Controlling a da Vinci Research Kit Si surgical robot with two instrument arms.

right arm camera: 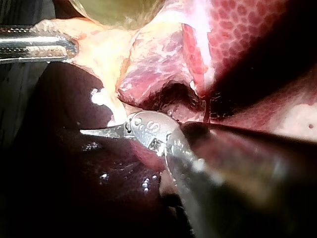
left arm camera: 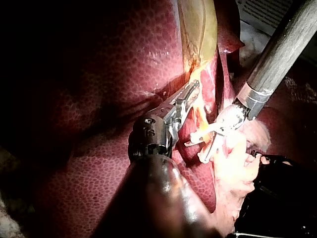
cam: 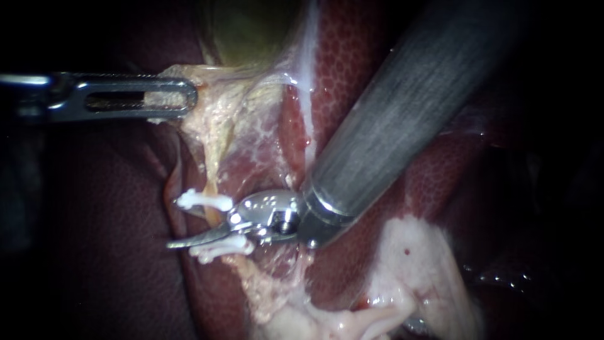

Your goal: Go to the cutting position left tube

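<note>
The right instrument (cam: 179,242) looks almost in place. Its slim blades lie across the left tube (cam: 212,217), in the stretch between the 2 white clips (cam: 202,201) and just above the lower one. The blades appear open, with the tube in the gap between them. The left instrument (cam: 182,97) is well apart, its slotted jaws clamped on the pale yellow tissue (cam: 207,119) below the gallbladder (cam: 251,31), holding it taut. Only the right wrist view shows the dark hollow (right arm camera: 171,96) behind the tube. The left wrist view shows the clamped fold from the side, against the liver (left arm camera: 99,74).
</note>
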